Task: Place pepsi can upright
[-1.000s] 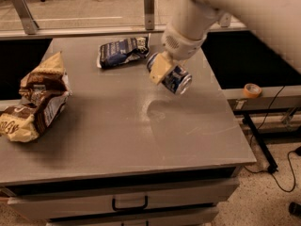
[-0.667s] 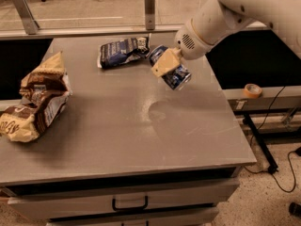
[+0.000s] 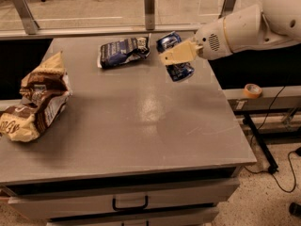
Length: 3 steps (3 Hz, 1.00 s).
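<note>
The claw (image 3: 171, 56) grips the tilted pepsi can (image 3: 180, 71) across its middle, near the snack bag (image 3: 123, 52)

You face a grey bench (image 3: 141, 126) with a black-handled drawer (image 3: 130, 203) beneath, on speckled floor (image 3: 277, 208). Metal posts (image 3: 149, 6) line its far edge. The gripper (image 3: 173, 59), clasping the pepsi can (image 3: 181, 72), hangs over its far right corner.
</note>
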Available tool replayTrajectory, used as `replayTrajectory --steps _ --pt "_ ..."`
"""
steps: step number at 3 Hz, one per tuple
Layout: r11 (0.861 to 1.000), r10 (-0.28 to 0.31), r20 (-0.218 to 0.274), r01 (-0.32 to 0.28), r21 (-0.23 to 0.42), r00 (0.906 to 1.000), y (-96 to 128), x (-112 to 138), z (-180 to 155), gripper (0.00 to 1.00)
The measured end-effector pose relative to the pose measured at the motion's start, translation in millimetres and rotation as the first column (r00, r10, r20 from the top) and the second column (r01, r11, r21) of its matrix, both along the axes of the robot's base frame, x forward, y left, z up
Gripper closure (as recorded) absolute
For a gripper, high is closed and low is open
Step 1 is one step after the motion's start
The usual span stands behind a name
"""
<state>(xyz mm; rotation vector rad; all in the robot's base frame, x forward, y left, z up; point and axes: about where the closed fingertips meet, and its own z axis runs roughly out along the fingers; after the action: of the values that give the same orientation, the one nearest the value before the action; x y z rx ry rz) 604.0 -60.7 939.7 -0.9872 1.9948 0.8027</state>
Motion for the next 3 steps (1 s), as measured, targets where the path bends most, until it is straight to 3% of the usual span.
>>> replayTrajectory --steps 1,2,3 --pt "1.000 -0.001 -0.001 0.001 0.027 1.0000 4.7 3.8 -2.3 1.00" --pt "0.994 0.005 0.046 -0.010 0.113 0.9989 16.2 10.2 2.2 1.00" --pt "0.974 0.012 0.113 -0.037 0.225 0.9936 25.6 13.4 2.8 1.00"
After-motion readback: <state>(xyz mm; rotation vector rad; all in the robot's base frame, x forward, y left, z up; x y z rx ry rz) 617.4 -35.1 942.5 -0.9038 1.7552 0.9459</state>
